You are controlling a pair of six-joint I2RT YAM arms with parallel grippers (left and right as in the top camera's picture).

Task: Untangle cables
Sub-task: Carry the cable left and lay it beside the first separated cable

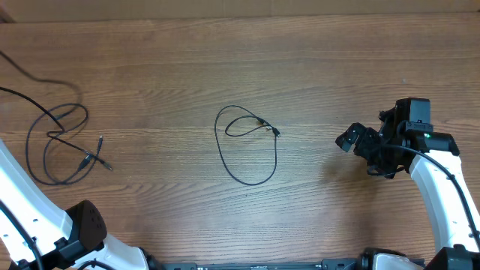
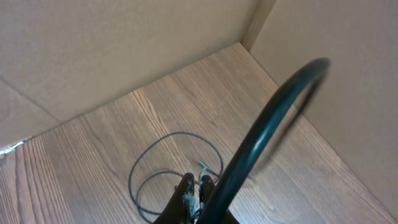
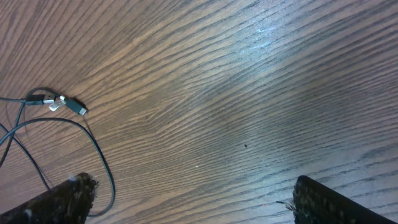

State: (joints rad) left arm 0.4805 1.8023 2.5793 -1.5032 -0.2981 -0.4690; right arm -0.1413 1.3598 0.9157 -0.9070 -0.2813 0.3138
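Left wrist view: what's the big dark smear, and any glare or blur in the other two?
Left wrist: the smear is a thick dark cable close to the lens, out of focus; the thin cable loop behind is fairly sharp. Right wrist: a pale glare streak on the table; the plug end is crisp, the fingers dark. Overhead: even light, sharp but for a blurred cable at upper left, no glare.

Evenly bright, soft shadows; glare on the table (image 3: 267, 28) in right wrist view; held cable (image 2: 261, 134) blurred close to left wrist lens.

White-shelled arms (image 1: 433, 187) carry black joints (image 1: 86, 223), a black right claw (image 1: 347, 138) and thick black cables (image 2: 261, 130).
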